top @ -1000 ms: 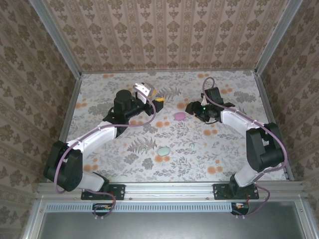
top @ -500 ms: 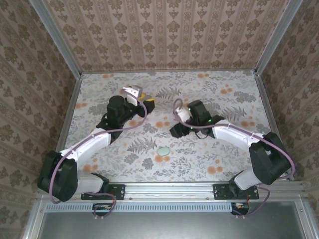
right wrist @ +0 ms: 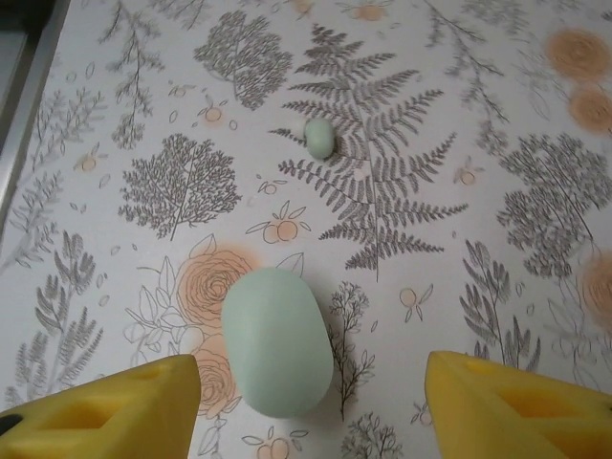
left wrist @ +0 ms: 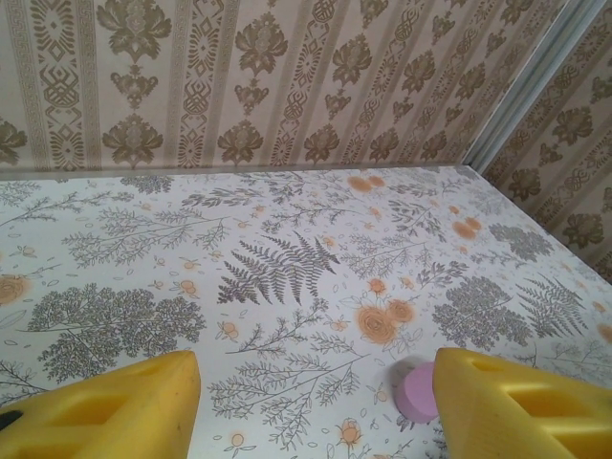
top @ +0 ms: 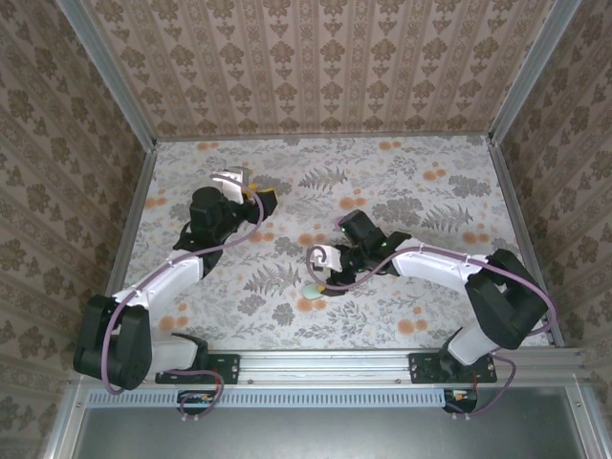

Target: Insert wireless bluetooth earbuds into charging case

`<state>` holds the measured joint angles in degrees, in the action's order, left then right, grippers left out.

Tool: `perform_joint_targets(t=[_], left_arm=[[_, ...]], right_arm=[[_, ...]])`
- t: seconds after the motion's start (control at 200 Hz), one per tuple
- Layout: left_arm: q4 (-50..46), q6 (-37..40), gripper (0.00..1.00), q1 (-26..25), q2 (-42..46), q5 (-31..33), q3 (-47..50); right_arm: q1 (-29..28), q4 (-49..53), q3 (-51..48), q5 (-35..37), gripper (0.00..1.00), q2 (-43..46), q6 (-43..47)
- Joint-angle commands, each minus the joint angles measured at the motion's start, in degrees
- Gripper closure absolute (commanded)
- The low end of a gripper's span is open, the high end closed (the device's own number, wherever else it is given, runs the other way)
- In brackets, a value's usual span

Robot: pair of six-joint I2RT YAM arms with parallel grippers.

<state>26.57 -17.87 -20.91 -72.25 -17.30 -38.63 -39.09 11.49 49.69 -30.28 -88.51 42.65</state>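
Near edge of desk: two arm bases [top: 208, 366] bolted side by side on a metal rail [top: 325, 361].
Mint case [right wrist: 277, 339]: oval pebble shape lying flat on the desk [top: 430, 172], near the middle. Its upper face is smooth and plain.
Mint earbud [right wrist: 319, 137]: tiny pale bud lying loose on a printed fern. In the right wrist view it is beyond the mint case and apart from it.
Right hand [right wrist: 313, 368]: hangs just over the mint case with its yellow fingers [right wrist: 105, 411] wide apart, gripping nothing. The case lies ahead of the gap, closer to the finger on the left of that view.
Left hand [left wrist: 316, 368]: farther back on the left, yellow fingers wide apart, nothing between them.
Pink piece [left wrist: 416, 392]: rounded, resting on the desk, partly hidden behind one finger of the left hand. Whether it is a case or a bud I cannot tell.
Desk print: ferns, grey sprigs and orange blossoms.
Far side: walls [top: 325, 67] in striped damask paper.
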Motion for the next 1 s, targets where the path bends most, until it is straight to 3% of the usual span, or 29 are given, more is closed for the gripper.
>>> perform_joint_targets(t=[0.0,0.215,0.54,0.995], left_arm=[[1.91,0.07,0.34,0.41,0.75,-0.55,0.47],[2.20,0.47,0.34,0.83,0.71,-0.28,0.75],[1.91,0.81,0.33,1.64,0.68,-0.55,0.67],[2.70,0.21,0.33,2.45,-1.31,-1.44,-0.17]], right_arm=[[-0.59,1.91,-0.11,1.25,0.34,-1.40,8.17],[-3.24,5.83,3.77,4.63,0.33,-6.71,11.46],[-4.62,3.72,5.60,8.57,0.31,-11.45,12.37],[-5.02,6.66,8.14,7.13,0.46,-15.41,12.19]])
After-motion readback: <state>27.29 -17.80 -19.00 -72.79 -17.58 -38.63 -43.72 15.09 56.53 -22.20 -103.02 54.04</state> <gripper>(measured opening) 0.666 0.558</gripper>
